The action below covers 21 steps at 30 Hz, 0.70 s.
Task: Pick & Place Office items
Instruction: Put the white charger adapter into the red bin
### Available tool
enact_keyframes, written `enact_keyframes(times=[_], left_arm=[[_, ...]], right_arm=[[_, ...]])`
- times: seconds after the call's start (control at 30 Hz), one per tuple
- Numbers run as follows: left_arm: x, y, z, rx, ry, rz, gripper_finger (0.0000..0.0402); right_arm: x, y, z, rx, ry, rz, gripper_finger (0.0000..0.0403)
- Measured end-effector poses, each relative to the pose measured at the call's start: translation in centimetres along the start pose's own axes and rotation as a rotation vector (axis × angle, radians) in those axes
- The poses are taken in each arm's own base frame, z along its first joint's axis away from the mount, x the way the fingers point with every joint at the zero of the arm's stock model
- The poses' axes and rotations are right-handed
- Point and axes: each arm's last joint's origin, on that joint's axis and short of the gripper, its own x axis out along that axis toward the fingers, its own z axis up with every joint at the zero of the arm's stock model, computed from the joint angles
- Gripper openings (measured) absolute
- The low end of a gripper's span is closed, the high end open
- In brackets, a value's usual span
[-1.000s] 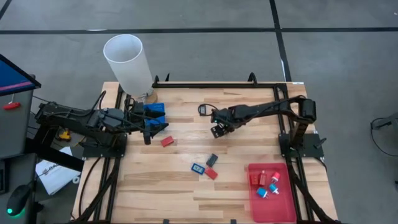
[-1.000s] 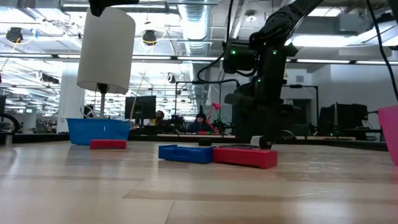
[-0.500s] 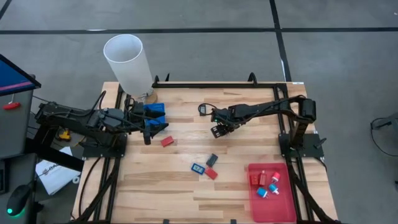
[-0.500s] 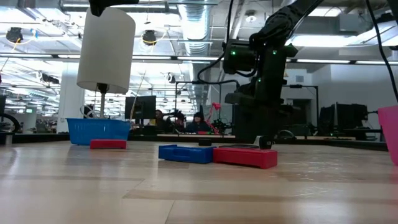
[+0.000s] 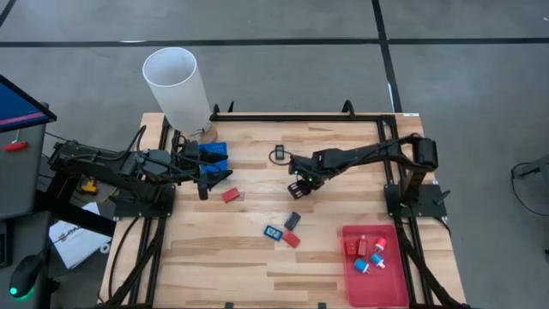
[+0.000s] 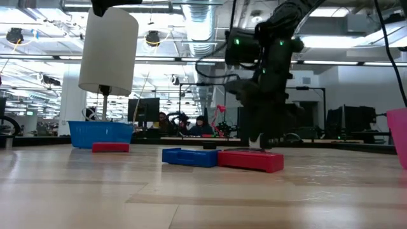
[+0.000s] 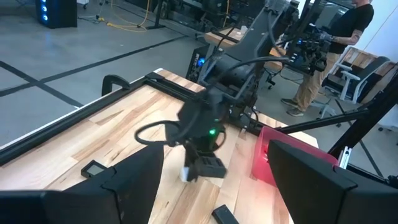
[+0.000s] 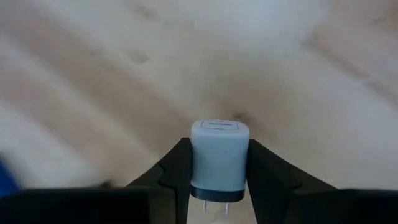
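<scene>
Clamped between my right pincer's (image 8: 216,186) two dark fingers (image 8: 171,171) is a small white block (image 8: 218,163), a rounded box like a plug adapter, with a dark band at its base, two thin metal prongs sticking out of that end, and two faint slots on its opposite face. I can read no brand or writing on it.

From above, my right pincer (image 5: 299,183) sits near the middle of the wooden table (image 5: 343,146), and the block is hidden under it there. Just beyond it, toward the far edge, lies a small black piece (image 5: 279,154). Nearer the front edge lie a black piece (image 5: 292,220), a blue piece (image 5: 274,232) and a red piece (image 5: 292,239), close together. Farther off toward my right side is the red tray (image 5: 374,279), holding several red, blue and white pieces.

My left pincer (image 5: 212,175) waits well apart over the blue bin (image 5: 214,150), fingers spread, a red piece (image 5: 230,195) just beside it.
</scene>
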Motion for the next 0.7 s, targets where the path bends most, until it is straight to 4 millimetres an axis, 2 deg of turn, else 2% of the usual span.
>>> enact_keyframes(times=[0.13, 0.4, 0.53, 0.7], left_arm=[[0.0, 0.0, 0.0, 0.003, 0.003, 0.001, 0.0284], [0.0, 0.1, -0.1, 0.008, 0.01, 0.005, 0.0284], [0.0, 0.1, -0.3, 0.018, 0.027, 0.012, 0.0284], [0.0, 0.2, -0.4, 0.02, 0.035, 0.015, 0.0284]], right_arm=[[-1.2, 2.9, -1.4, -0.055, 0.009, 0.039, 0.0109], [-4.7, 8.2, -6.5, -0.165, 0.059, 0.034, 0.0109], [-5.8, 9.7, -9.2, -0.174, 0.088, 0.026, 0.0109], [-7.6, 10.6, -13.1, -0.112, 0.114, 0.028, 0.0109]])
